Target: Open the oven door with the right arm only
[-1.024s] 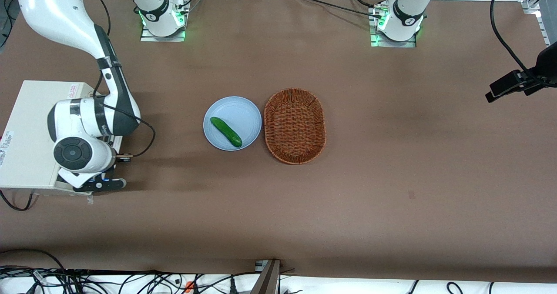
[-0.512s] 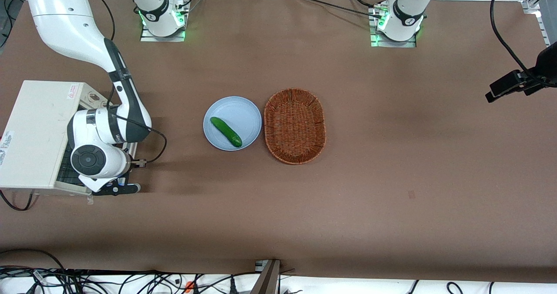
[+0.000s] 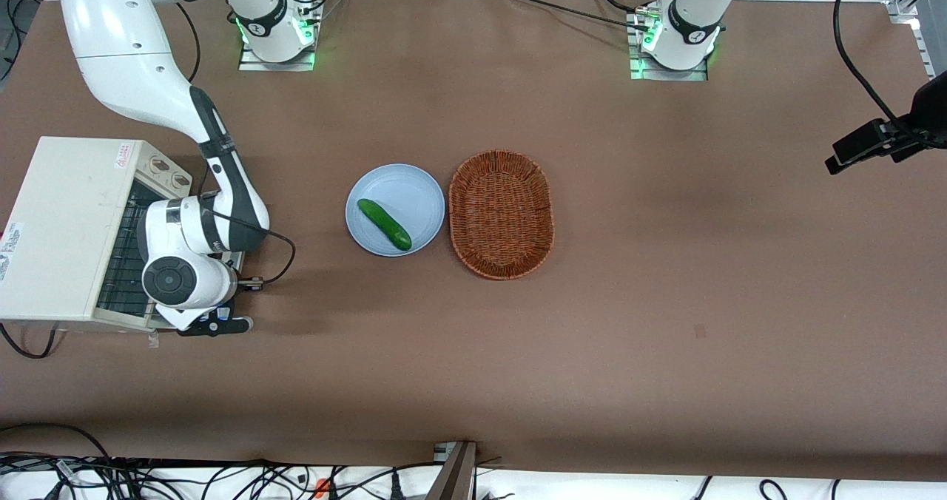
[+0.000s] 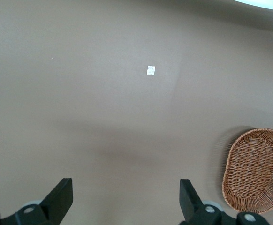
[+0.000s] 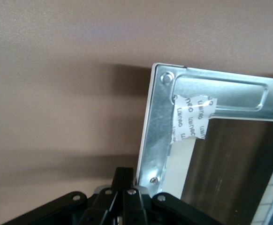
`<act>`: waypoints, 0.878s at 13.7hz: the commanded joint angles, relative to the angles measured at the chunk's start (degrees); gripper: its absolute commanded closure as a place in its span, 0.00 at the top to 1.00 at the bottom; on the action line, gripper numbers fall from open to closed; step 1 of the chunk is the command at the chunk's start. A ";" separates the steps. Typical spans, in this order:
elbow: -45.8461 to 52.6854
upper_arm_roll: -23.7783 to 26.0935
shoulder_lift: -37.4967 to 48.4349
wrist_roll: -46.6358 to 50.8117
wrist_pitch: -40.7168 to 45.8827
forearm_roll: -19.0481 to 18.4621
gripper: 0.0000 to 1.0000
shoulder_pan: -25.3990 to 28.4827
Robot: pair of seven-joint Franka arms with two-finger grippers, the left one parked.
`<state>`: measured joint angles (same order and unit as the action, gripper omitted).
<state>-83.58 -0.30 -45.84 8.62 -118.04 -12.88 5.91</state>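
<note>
The oven door (image 5: 207,136) swings farther open than before. The gripper (image 3: 214,326) is shut and seems to push at its edge. A cucumber (image 3: 384,224) lies on the plate (image 3: 414,189).

I see the oven door (image 5: 207,140) as bright pressed metal, shiny, with a crinkled strip of translucent printed tape (image 5: 193,119) on its frame. The surface (image 3: 666,300) looks matt brown, like felt. My right arm (image 3: 140,78) has glossy white plastic shells; its gripper (image 3: 214,328), low beside the door's edge, is matt black. The basket (image 3: 501,214) is rough woven wicker.
</note>
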 commanded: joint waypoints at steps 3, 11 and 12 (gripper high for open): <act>0.61 -1.10 -0.74 -0.45 -0.35 1.36 0.00 -0.64; 2.71 -1.10 0.40 -0.36 3.94 6.28 0.00 2.18; 4.80 -1.10 0.75 -1.67 6.65 6.37 0.00 2.09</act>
<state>-81.64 -0.81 -46.12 8.58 -115.73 -8.09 7.74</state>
